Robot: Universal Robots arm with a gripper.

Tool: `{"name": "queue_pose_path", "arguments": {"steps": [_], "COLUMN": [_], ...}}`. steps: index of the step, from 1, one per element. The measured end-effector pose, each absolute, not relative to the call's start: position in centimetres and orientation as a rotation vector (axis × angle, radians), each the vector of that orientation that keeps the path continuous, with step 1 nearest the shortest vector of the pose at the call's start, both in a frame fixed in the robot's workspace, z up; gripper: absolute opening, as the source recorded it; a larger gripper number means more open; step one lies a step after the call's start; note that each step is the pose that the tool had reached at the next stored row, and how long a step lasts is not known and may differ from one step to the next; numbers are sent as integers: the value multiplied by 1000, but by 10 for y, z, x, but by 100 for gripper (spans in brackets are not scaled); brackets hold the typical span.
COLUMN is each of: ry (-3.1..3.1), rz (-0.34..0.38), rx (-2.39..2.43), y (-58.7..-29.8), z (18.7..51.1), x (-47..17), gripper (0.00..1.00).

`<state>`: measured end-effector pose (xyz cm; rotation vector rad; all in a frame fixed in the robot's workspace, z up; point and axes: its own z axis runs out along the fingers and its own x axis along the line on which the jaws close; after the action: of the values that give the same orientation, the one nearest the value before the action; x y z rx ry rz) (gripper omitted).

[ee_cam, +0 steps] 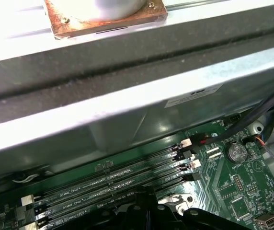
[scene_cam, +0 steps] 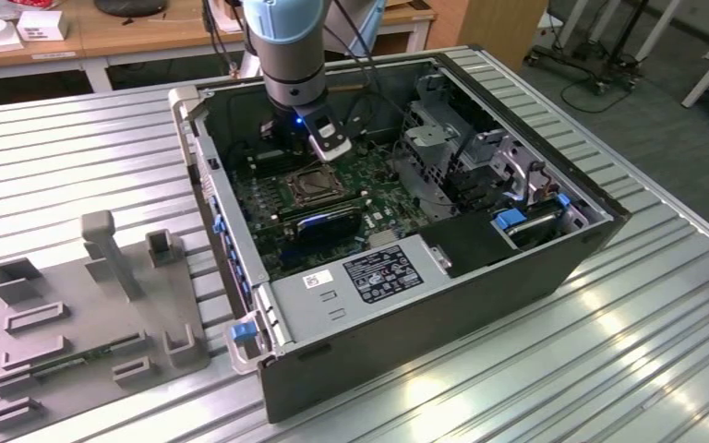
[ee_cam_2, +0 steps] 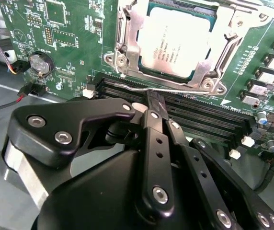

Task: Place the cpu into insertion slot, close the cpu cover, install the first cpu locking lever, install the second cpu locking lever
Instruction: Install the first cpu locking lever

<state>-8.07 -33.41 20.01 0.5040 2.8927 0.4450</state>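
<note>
Though under one cover (ee_cam_2: 126, 34) — one cpu (ee_cam_2: 175, 40)

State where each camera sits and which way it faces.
Exterior view: off the arm, high, looking down into the open computer case; arm and hand show.
Second wrist view: behind the hand, facing the cpu and cpu cover.
First wrist view: on the arm, facing case wall and memory slots; hand shows.
Both wrist views share the memory slots.

Your surface (scene_cam: 650, 369) is a ribbed metal top. On it you have an open computer case (scene_cam: 453, 305) and, just beside it at the exterior view's left, a grey holder plate (scene_cam: 78, 318).
</note>
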Motion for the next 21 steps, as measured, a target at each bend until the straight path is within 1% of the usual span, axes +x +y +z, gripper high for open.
{"name": "queue_pose_path", "arguments": {"steps": [21], "ry": [2906], "rz": [451], "rx": [439], "y": [-335], "z": [201], "x": [-83], "gripper": [11]}}
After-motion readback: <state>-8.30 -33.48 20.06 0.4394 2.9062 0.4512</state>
